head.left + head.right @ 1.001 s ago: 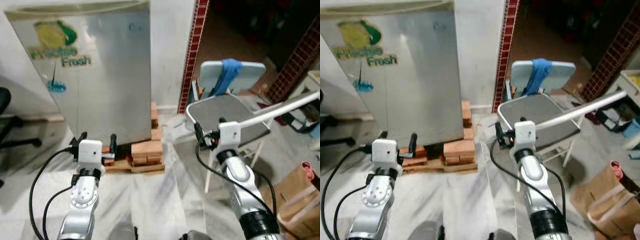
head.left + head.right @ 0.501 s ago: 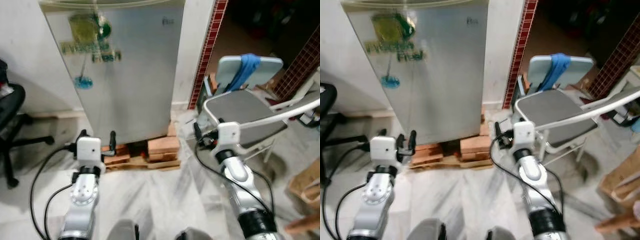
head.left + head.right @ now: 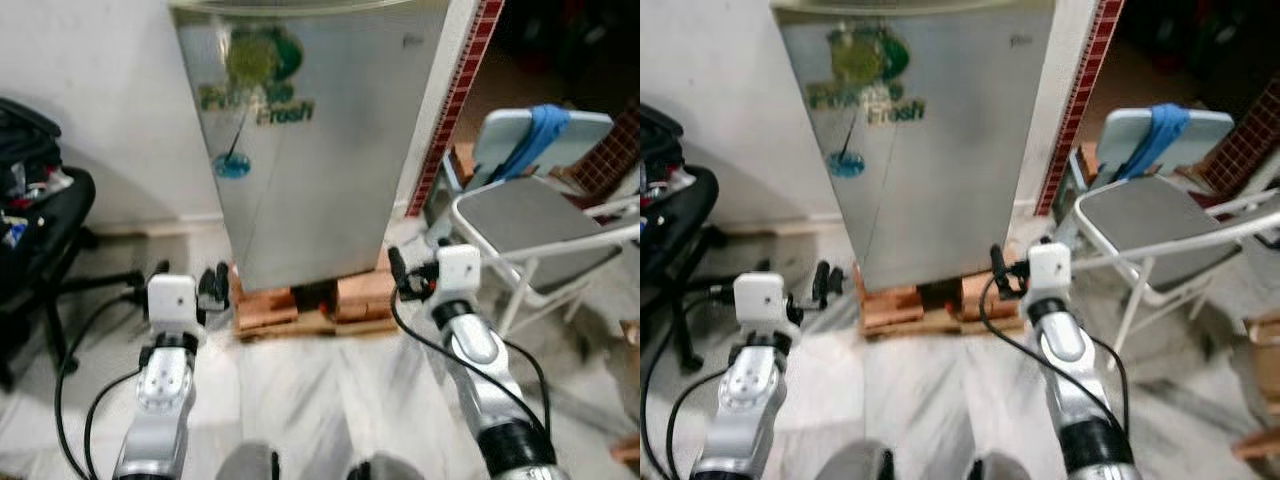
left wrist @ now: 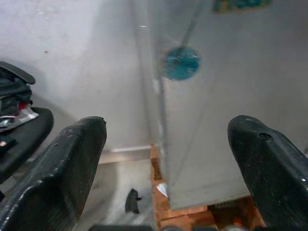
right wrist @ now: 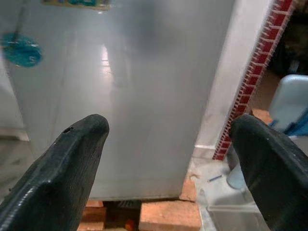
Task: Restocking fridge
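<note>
Facing one shut fridge (image 3: 310, 140) on bricks (image 3: 310, 305) | left claw (image 4: 163, 159) apart | right claw (image 5: 168, 159) apart | two chairs (image 3: 540, 215)

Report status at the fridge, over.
Left claw open, empty, held forward. Right claw open, empty, same. Fridge dead ahead, door shut, standing on bricks. Folding chair to the right, office chair to the left.

White wall (image 3: 90, 80), marble floor (image 3: 300, 400), folding chair (image 3: 530, 215) right, black office chair (image 3: 35, 235) left, brick-red pillar strip (image 3: 460, 90).

One fridge (image 3: 310, 140), one folding chair (image 3: 530, 210), one office chair (image 3: 35, 240)
</note>
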Controlling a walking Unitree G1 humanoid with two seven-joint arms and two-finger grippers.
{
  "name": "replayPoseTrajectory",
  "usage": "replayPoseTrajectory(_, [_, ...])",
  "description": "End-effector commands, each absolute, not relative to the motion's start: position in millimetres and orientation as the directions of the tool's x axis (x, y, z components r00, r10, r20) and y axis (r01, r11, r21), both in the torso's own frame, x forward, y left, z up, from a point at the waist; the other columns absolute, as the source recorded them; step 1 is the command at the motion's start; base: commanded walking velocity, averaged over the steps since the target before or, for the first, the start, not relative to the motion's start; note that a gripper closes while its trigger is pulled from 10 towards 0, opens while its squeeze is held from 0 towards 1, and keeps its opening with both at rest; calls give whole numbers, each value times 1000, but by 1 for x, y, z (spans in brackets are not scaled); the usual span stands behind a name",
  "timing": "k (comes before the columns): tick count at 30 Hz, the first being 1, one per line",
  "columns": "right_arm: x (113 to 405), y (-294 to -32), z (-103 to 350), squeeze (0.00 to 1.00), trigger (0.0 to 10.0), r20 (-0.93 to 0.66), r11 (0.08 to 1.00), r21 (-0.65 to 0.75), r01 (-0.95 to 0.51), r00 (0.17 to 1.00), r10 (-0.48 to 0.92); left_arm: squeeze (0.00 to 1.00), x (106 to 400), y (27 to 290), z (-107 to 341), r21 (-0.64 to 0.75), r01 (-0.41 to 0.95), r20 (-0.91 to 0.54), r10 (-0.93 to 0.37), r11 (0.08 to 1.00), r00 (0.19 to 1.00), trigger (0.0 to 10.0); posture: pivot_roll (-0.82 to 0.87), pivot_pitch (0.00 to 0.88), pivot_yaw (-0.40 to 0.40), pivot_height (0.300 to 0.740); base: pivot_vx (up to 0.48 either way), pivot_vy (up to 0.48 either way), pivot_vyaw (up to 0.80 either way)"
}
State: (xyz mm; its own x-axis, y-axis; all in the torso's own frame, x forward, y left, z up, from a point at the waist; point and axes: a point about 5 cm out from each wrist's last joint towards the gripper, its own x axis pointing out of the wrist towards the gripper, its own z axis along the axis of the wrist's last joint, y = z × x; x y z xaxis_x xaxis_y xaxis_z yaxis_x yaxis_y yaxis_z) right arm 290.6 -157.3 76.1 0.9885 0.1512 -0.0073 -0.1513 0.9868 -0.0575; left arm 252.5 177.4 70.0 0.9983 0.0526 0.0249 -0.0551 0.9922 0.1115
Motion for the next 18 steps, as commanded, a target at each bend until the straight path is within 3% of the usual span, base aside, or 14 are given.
replayPoseTrajectory(1, [293, -144, 82, 0, 10000, 14, 977, -80, -196, 980, 198, 0, 250, 187, 67, 130, -83, 11, 82, 988, 997, 10000, 98, 59, -19, 740, 0, 480, 0])
replayPoseTrajectory(8, [292, -139, 85, 0, 10000, 21, 976, -96, -197, 980, 200, 0, 249, 188, 71, 133, -71, 36, 67, 989, 997, 10000, 100, 61, -15, 740, 0, 416, 0])
replayPoseTrajectory(18, [292, -139, 82, 0, 10000, 4, 978, -106, -180, 983, 181, 0, 249, 188, 71, 134, -64, 43, 59, 989, 997, 10000, 100, 60, -16, 740, 0, 0, 0])
